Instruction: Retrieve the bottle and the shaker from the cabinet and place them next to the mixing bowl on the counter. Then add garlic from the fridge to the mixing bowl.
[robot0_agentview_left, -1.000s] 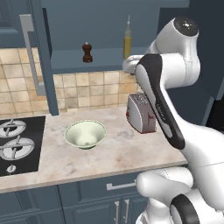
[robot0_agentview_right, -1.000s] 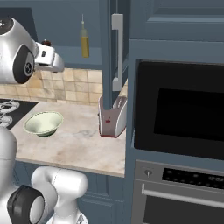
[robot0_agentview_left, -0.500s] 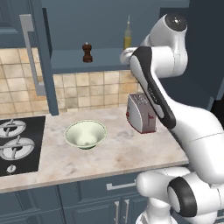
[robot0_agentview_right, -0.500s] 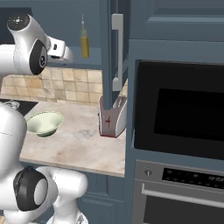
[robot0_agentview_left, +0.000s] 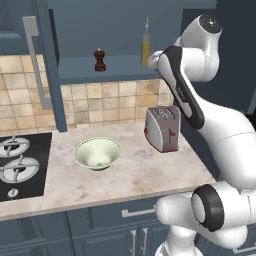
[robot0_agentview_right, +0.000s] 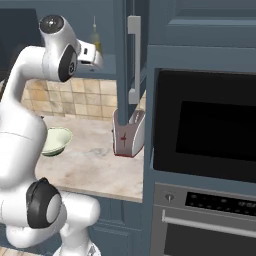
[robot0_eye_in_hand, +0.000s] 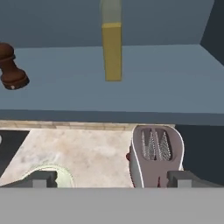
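Your tool (robot0_eye_in_hand: 111, 178) hangs in front of the open cabinet (robot0_agentview_left: 120, 30), its two dark fingertips (robot0_eye_in_hand: 41, 178) spread wide apart and holding nothing.

Straight ahead of the tool, in the hand view, the bottle (robot0_eye_in_hand: 112, 41) stands upright on the cabinet shelf (robot0_eye_in_hand: 166, 83), its yellow body centred between your fingertips but well beyond them. In the left base view the bottle (robot0_agentview_left: 145, 45) sits just beside the end of your arm, not touching it.

Further along the shelf, off toward the side where the stove lies, the shaker (robot0_eye_in_hand: 10, 66) stands upright, well apart from the bottle. The left base view shows the shaker (robot0_agentview_left: 100, 60) near the middle of the shelf.

Below the tool lies the beige marbled tabletop (robot0_agentview_left: 135, 175). A toaster (robot0_eye_in_hand: 155, 153) stands on it under the tool, just inside your right-hand fingertip in the hand view. The mixing bowl (robot0_agentview_left: 98, 154) rests on the tabletop well below the tool and toward the shaker's side, between the toaster (robot0_agentview_left: 162, 127) and the stove (robot0_agentview_left: 20, 165). Its pale rim (robot0_eye_in_hand: 54, 173) peeks up near your other fingertip.

The cabinet door (robot0_agentview_left: 42, 60) stands swung open beyond the shaker.
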